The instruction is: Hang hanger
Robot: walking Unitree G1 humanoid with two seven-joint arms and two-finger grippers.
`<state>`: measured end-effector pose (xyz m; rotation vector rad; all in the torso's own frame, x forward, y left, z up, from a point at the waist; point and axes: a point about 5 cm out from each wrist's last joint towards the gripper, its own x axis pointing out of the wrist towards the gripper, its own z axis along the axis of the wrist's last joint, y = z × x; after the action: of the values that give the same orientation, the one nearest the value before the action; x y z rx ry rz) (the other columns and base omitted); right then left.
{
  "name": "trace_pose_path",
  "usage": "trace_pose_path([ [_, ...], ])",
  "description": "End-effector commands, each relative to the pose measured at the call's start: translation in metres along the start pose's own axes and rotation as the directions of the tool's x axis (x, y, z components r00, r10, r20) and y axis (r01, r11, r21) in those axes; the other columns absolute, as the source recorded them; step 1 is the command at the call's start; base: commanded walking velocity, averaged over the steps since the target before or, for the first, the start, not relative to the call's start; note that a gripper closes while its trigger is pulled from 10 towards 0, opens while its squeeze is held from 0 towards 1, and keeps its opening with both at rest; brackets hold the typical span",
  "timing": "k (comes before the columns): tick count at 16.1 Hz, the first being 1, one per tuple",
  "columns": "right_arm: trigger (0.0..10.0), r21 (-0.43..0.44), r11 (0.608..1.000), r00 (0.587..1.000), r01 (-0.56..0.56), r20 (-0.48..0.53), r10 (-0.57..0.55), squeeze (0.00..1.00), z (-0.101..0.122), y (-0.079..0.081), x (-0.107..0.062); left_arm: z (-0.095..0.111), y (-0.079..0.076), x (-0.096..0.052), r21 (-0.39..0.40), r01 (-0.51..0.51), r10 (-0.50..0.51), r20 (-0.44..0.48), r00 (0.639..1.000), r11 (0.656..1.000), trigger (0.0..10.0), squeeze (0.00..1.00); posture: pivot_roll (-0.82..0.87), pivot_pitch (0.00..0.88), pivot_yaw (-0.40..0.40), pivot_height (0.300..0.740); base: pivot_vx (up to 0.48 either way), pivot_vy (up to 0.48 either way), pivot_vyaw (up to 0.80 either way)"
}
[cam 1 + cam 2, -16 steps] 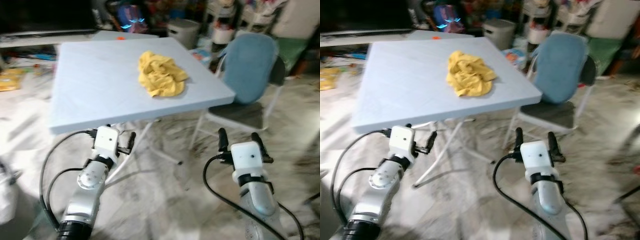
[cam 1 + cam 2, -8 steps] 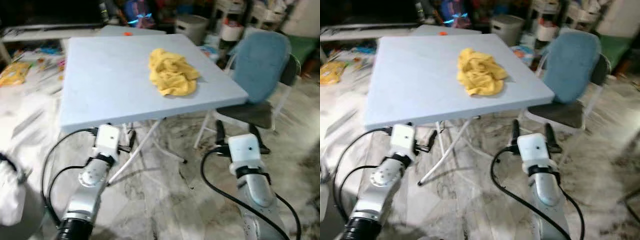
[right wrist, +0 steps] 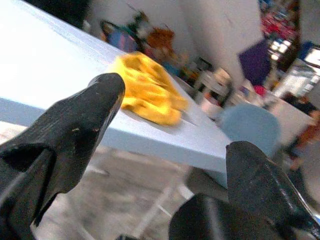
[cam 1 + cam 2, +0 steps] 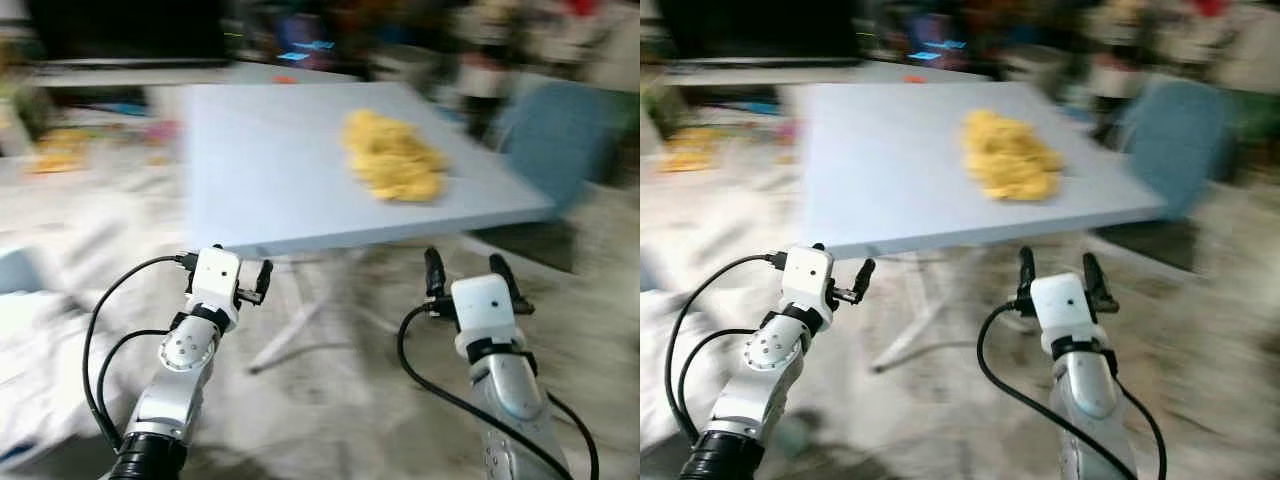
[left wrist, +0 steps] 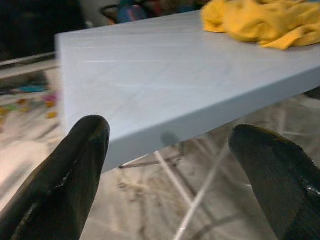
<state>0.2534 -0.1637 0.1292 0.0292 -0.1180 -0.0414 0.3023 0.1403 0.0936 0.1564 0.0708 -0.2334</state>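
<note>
Two grippers, both empty, held well above table height before the table edge.

Left gripper (image 5: 165, 165): fingers spread wide, nothing betw. them; wrist view looks along them at the near edge of the table. Carried forward well above tabletop height, likely a travel posture while the robot walks.

Right gripper (image 4: 466, 272): fingers (image 3: 75, 120) wide apart, nothing held. Same carry posture, well above and in front of the tabletop's near edge.

Folding table (image 4: 280, 160): pale blue-grey top, white crossed legs underneath. Stands directly ahead.

Yellow garment (image 4: 392, 156): crumpled heap somewhat right of the middle of the tabletop, well apart from both grippers. Prob. the item meant for a hanger.

Hanger: cannot be made out in these views; its place can't be told.

Blue chair (image 4: 556, 135): beside the table's right side, blurred.

Floor clutter (image 4: 60, 160): far left, too blurred to name.

Change vs. 0.5 s earlier: whole scene has slid rightward and smeared, so the camera has swung left; table, garment, chair themselves unmoved. Grippers hold the same wide-open pose rel. to the body.

Task stage, as judged: approach only, nothing grasped yet.
</note>
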Motion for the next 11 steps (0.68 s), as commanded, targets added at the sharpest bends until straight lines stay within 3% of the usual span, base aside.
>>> trace_pose_path([
  [1, 10.0, 0.000, 1.000, 1.000, 0.011, 0.000, -0.011, 0.00, 0.0003, -0.0054, -0.0005, 0.0010, -0.0074, 0.0020, 0.011, 0.020, -0.020, 0.000, 1.000, 1.000, 10.0, 0.00, 0.13, 0.000, -0.082, 0.740, 0.000, 0.446, 0.54],
  [11, 10.0, 0.000, 1.000, 1.000, -0.007, -0.001, 0.007, 0.00, 0.0000, -0.0042, 0.0009, -0.0005, -0.0092, 0.0037, 0.001, 0.017, -0.017, -0.007, 1.000, 1.000, 10.0, 0.00, 0.13, 0.000, -0.087, 0.740, 0.000, 0.426, 0.04],
])
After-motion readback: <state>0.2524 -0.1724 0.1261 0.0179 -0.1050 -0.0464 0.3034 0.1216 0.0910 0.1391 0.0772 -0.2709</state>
